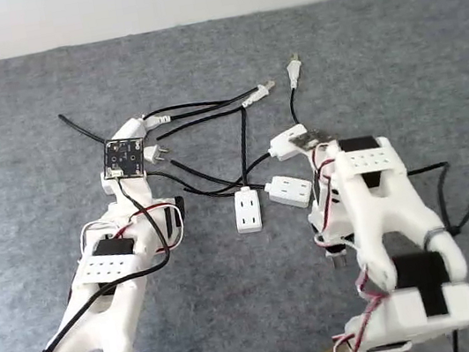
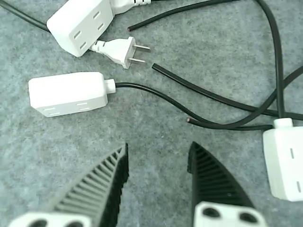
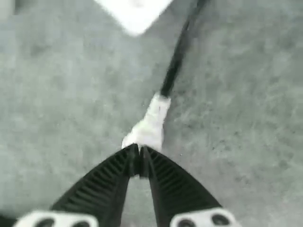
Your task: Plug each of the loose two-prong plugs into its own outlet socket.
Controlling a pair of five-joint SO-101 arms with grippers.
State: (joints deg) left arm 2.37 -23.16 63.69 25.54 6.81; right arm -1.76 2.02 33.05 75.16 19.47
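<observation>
My left gripper [image 2: 158,149] hangs open over the grey carpet with nothing between its black fingers. Just ahead of it lie a white outlet socket [image 2: 66,94] on a black cord, a second socket [image 2: 80,23], and a loose white two-prong plug [image 2: 120,49] with its prongs bare. A third socket [image 2: 284,161] sits off to one side. My right gripper [image 3: 138,163] is shut and empty just above a white plug [image 3: 147,125] whose black cord [image 3: 177,56] runs toward a white socket [image 3: 135,14]. From above, three sockets [image 1: 248,209] [image 1: 290,189] lie between the arms.
Black cords [image 1: 197,110] cross the carpet between the arms. Two more loose plugs [image 1: 293,68] [image 1: 262,93] lie at the far side. The left arm's wrist board [image 1: 125,158] shows near its gripper from above. Bare carpet spreads toward the far edge and both sides.
</observation>
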